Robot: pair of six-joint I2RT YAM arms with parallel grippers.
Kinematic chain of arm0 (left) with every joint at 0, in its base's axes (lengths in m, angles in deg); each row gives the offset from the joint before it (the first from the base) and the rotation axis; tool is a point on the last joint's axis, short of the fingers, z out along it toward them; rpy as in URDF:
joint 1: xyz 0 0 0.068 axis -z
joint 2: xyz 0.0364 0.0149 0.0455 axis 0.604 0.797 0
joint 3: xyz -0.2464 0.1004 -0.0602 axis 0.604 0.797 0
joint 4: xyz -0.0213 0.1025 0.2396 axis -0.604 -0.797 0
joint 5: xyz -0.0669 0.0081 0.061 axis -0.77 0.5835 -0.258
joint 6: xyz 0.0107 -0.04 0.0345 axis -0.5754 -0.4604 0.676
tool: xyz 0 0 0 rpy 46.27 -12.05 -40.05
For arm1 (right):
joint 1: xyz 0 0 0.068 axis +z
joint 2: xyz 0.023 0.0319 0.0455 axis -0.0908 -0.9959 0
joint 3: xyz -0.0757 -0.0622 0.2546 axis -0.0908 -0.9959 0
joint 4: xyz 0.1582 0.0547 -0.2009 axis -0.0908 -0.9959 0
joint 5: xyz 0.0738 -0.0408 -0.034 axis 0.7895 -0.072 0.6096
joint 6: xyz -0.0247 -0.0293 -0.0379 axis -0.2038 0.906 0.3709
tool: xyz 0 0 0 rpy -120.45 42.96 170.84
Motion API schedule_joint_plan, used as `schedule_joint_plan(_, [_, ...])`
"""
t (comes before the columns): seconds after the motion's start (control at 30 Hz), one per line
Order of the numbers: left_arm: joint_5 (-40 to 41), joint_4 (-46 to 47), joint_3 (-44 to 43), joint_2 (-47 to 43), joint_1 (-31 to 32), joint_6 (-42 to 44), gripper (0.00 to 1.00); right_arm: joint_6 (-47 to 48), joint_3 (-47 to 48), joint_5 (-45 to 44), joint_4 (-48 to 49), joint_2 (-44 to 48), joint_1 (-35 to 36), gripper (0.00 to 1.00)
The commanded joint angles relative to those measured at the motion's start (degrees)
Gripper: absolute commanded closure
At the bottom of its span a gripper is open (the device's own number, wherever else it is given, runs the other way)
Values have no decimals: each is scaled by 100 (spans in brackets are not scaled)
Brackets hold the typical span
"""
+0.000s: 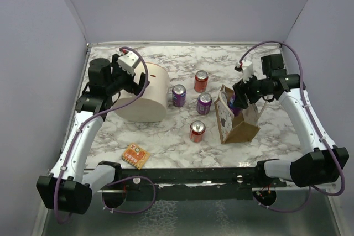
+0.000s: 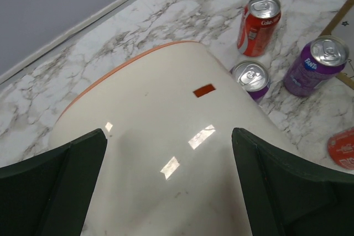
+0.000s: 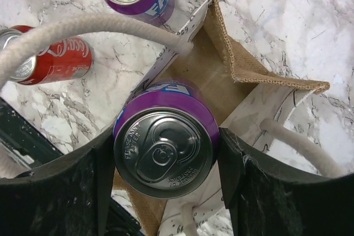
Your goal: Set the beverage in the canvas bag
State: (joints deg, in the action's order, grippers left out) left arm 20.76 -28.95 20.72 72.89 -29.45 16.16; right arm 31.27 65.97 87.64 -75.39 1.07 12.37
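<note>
The tan-brown canvas bag (image 1: pixel 239 119) stands open at the right of the table, its inside showing in the right wrist view (image 3: pixel 221 75). My right gripper (image 1: pixel 239 99) is shut on a purple beverage can (image 3: pixel 164 143) and holds it upright in the bag's mouth, between the whitish loop handles (image 3: pixel 77 29). My left gripper (image 1: pixel 128 81) is open, its fingers (image 2: pixel 55 186) above the cream tub (image 2: pixel 166 147), holding nothing.
On the marble table stand a red can (image 1: pixel 201 80), two purple cans (image 1: pixel 178 95) (image 1: pixel 204 103) and another red can (image 1: pixel 197 131). An orange snack packet (image 1: pixel 135 156) lies near the front edge. The large cream tub (image 1: pixel 146 93) lies on its side at left.
</note>
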Motion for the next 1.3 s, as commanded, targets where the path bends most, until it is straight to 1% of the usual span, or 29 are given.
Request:
schedule_joint_plan(0.0, [-160,-15,-449,289,608,-148,1,-259,-266,33,1040,-11,31,99])
schedule_joint_plan(0.13, [-331,-81,-817,738,1280,-446,1,-378,-593,47,1459,-8,38,99])
schedule_joint_plan(0.23, [-696,-133,-1190,1220,1724,-968,1,-533,-792,-33,1747,65,40,99])
schedule_joint_plan(0.4, [-1207,93,-1573,1975,2324,-2181,1,-729,-1001,-78,1989,118,40,99])
schedule_joint_plan(0.53, [-1585,620,-1660,2530,2649,-3472,3,-860,-1110,-62,2123,131,40,99])
schedule_joint_plan(0.67, [-1896,1148,-1668,3009,3000,-4474,5,-858,-1165,-197,2178,160,40,99])
schedule_joint_plan(0.73, [-2004,1337,-1676,3230,3142,-4852,5,-860,-1170,-216,2183,161,40,99])
schedule_joint_plan(0.8, [-2106,1446,-1882,3469,3240,-5100,5,-864,-1170,-214,2171,157,39,99])
schedule_joint_plan(0.97, [-2372,1976,-1938,3889,3318,-5856,5,-847,-1232,-240,2183,196,40,99])
schedule_joint_plan(1.17, [-2467,2132,-2044,4227,3415,-6175,5,-821,-1343,-220,2208,285,39,99])
schedule_joint_plan(1.27, [-2513,2207,-2116,4392,3437,-6291,9,-807,-1451,-216,2274,366,40,99])
